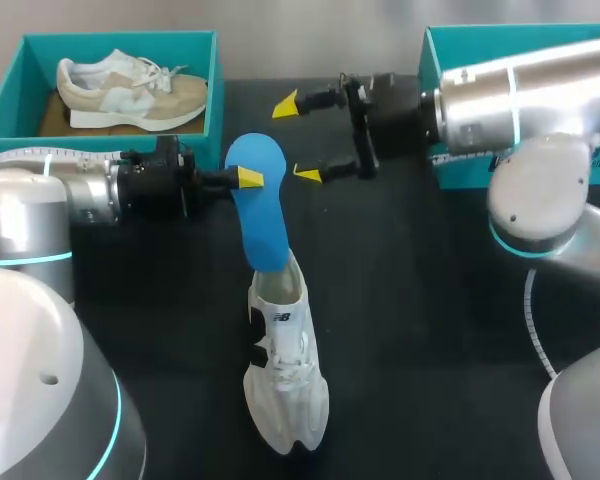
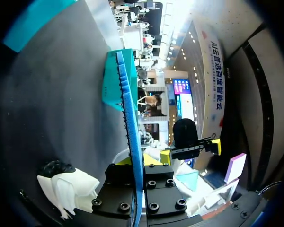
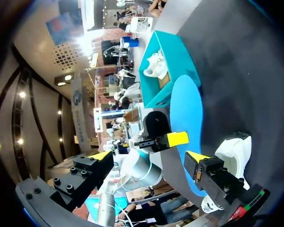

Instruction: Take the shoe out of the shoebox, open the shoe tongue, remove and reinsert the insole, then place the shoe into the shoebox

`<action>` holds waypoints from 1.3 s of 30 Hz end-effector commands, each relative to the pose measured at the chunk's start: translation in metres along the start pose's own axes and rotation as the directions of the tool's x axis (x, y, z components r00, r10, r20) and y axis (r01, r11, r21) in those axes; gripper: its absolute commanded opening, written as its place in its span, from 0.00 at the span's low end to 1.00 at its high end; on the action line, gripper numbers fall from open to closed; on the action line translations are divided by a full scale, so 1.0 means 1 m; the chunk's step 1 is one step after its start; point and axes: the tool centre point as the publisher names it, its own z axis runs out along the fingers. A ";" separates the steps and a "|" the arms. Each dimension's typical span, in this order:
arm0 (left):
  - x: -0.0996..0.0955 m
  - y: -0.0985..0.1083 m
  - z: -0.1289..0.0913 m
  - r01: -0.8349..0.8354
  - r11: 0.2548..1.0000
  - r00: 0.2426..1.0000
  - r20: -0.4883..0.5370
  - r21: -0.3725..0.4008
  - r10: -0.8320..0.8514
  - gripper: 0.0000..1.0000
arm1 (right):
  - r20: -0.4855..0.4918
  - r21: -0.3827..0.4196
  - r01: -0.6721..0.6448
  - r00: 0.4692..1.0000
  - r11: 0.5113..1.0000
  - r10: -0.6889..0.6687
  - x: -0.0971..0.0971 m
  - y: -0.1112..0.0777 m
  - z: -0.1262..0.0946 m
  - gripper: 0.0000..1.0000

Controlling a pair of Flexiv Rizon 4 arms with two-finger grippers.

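My left gripper (image 1: 242,178) pinches the far end of the blue insole (image 1: 258,215) so its near end is in the air above the white shoe (image 1: 285,390), while my right gripper (image 1: 296,138) hangs released nearby.

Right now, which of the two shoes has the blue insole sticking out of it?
Neither shoe: the blue insole is fully out, held in the air by my left gripper. The beige shoe sits in the teal shoebox.

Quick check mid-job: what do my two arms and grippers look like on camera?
The left arm and right arm are rounded silver-grey shells with glowing cyan rings at the joints and a pale cable along each. The left gripper and right gripper have black bodies with two slim black fingers ending in pointed bright yellow tips.
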 end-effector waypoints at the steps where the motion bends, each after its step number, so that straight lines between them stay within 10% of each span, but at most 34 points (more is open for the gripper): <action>1: -0.001 -0.002 -0.010 -0.063 0.998 0.998 0.009 -0.005 0.063 0.00 | -0.118 -0.002 0.002 0.993 1.000 -0.002 -0.003 -0.003 -0.003 1.00; 18: 0.017 -0.006 -0.050 -0.611 0.786 0.765 -0.183 0.098 0.617 0.00 | -0.127 0.043 -0.016 0.992 0.999 0.021 -0.011 -0.001 -0.011 1.00; 28: 0.047 -0.002 -0.054 -0.926 0.366 0.340 -0.216 0.094 0.915 0.00 | -0.154 0.046 -0.014 0.988 0.999 0.021 -0.012 -0.001 -0.010 1.00; 39: 0.047 -0.002 -0.054 -0.926 0.366 0.340 -0.216 0.094 0.915 0.00 | -0.154 0.046 -0.014 0.988 0.999 0.021 -0.012 -0.001 -0.010 1.00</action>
